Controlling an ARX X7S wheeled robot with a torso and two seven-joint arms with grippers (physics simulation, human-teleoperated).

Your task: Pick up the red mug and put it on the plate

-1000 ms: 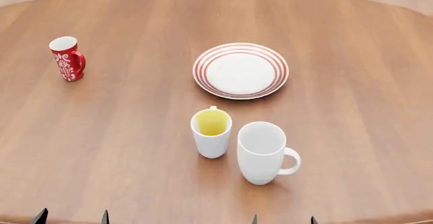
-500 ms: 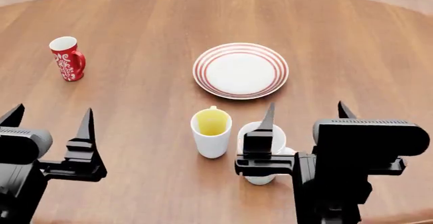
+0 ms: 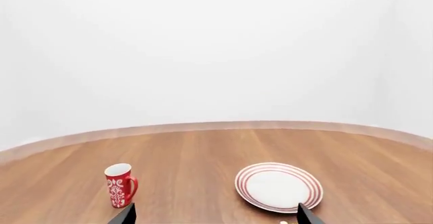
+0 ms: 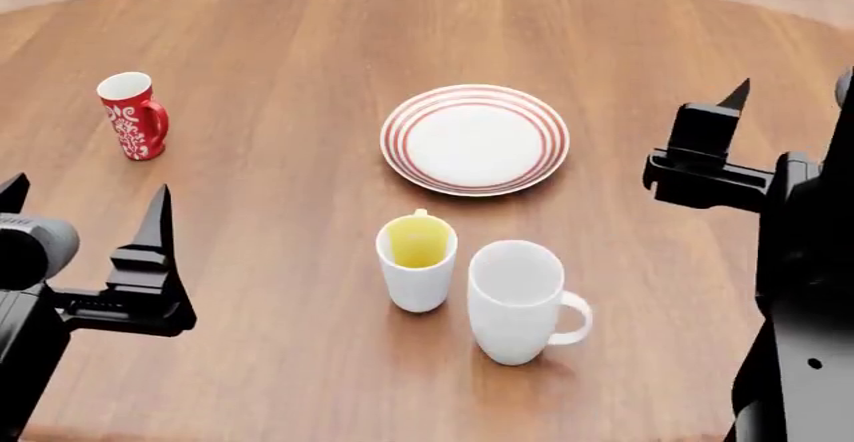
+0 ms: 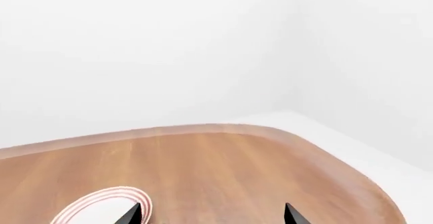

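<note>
Cropping the right gripper (image 4: 787, 122) to one fingertip, head view; left gripper (image 4: 83, 212) spread, empty

The red mug (image 4: 134, 115), white inside with a white floral pattern, stands upright on the table's far left, handle toward the round, red-ringed white plate (image 4: 475, 139), which lies flat well apart.

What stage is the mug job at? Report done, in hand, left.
Done: nothing; the small red floral mug stands on the brown wooden table, apart from the round red-ringed white plate.
In hand: nothing; left gripper and right gripper are open, empty.
Left: grasp, lift, place.
</note>
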